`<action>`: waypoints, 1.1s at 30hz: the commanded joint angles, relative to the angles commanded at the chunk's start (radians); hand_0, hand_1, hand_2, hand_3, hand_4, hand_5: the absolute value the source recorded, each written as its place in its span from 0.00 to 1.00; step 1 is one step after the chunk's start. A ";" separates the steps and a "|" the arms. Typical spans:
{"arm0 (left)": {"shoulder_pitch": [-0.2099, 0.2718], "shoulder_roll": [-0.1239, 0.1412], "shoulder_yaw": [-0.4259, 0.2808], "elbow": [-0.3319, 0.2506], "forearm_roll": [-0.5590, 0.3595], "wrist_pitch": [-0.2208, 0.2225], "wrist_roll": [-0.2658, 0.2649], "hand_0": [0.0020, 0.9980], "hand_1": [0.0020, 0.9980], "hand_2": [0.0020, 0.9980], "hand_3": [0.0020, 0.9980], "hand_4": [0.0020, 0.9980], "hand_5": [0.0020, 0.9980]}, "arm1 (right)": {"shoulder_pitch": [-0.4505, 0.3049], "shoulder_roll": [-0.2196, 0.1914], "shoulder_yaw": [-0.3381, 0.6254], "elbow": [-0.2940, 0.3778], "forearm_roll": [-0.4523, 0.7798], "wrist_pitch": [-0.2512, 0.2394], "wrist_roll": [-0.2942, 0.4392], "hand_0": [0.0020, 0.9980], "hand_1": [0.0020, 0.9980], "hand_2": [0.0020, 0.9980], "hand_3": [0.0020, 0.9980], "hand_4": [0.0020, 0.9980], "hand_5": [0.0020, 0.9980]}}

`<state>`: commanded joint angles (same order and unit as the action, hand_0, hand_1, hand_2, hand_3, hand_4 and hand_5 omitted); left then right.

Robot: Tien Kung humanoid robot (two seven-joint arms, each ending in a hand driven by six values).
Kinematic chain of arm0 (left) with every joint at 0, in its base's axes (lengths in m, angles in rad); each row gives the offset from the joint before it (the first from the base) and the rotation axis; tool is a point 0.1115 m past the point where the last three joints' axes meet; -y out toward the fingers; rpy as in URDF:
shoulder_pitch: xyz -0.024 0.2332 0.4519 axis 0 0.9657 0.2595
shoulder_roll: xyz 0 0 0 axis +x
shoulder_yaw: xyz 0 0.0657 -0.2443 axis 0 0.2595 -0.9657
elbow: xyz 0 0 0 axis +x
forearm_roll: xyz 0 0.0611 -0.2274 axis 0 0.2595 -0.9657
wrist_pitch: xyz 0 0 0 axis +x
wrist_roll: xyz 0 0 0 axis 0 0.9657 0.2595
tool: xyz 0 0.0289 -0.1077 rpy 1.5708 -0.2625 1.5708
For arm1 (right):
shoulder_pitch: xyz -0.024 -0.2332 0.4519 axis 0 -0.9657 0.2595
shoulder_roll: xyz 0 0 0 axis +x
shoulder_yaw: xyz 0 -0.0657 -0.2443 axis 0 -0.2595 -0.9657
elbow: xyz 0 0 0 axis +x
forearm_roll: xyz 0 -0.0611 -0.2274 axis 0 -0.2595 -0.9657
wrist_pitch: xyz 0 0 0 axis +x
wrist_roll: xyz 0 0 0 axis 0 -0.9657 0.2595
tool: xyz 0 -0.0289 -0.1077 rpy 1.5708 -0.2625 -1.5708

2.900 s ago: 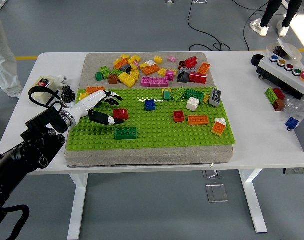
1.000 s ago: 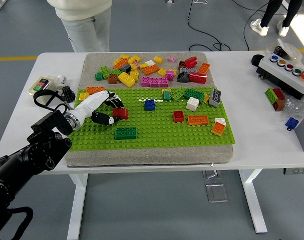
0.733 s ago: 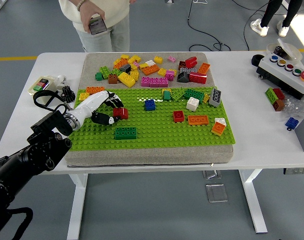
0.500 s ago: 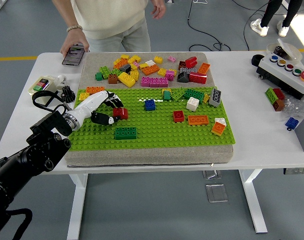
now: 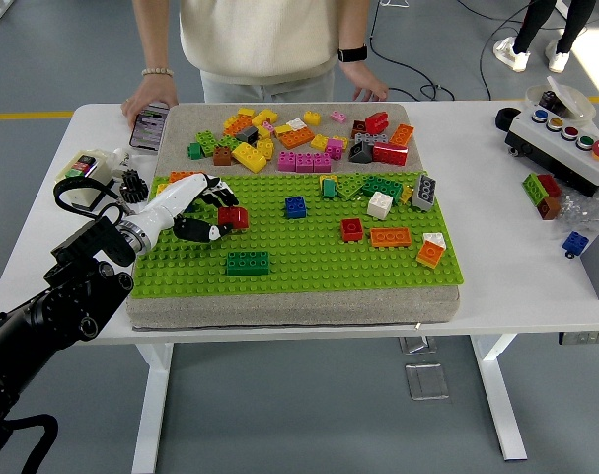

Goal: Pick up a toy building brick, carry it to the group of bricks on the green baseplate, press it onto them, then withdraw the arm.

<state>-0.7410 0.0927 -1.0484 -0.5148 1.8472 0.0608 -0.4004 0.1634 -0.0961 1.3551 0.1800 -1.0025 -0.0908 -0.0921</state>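
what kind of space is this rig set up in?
Probably a robotics lab or test hall: grey floor with loose cables, a control box with coloured buttons on the white table, and a person standing opposite the robot's left hand.

— Where is there room on the green baseplate?

— Along its near edge, right of the dark green brick.

— What blocks the way?

— The left hand holds a red brick near the left edge. Loose bricks crowd the far edge, where a person's hands rest on the surface.
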 joint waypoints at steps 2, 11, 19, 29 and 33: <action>0.005 0.003 -0.005 -0.011 0.003 -0.002 0.002 0.59 0.57 0.57 0.54 0.75 0.00 | 0.000 0.000 0.000 0.000 0.000 0.000 0.000 0.76 0.67 0.72 0.64 0.91 0.50; 0.041 0.021 -0.028 -0.097 0.024 -0.016 0.018 0.59 0.57 0.58 0.55 0.75 0.00 | -0.001 -0.003 0.006 0.000 -0.002 0.002 0.002 0.76 0.67 0.72 0.64 0.91 0.50; 0.073 0.034 -0.056 -0.191 0.036 -0.026 0.038 0.59 0.57 0.58 0.55 0.75 0.00 | -0.002 -0.006 0.015 0.000 -0.004 0.004 0.006 0.76 0.67 0.72 0.64 0.91 0.50; 0.086 0.039 -0.064 -0.217 0.040 -0.034 0.048 0.59 0.57 0.58 0.55 0.75 0.00 | -0.003 -0.007 0.019 0.000 -0.005 0.004 0.008 0.76 0.67 0.72 0.64 0.91 0.50; 0.085 0.037 -0.068 -0.218 0.038 -0.046 0.044 0.59 0.57 0.58 0.55 0.75 0.00 | -0.001 -0.007 0.018 0.000 -0.003 0.002 0.009 0.76 0.67 0.72 0.64 0.91 0.50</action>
<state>-0.6560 0.1293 -1.1166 -0.7331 1.8853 0.0147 -0.3559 0.1628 -0.1028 1.3730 0.1800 -1.0057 -0.0886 -0.0835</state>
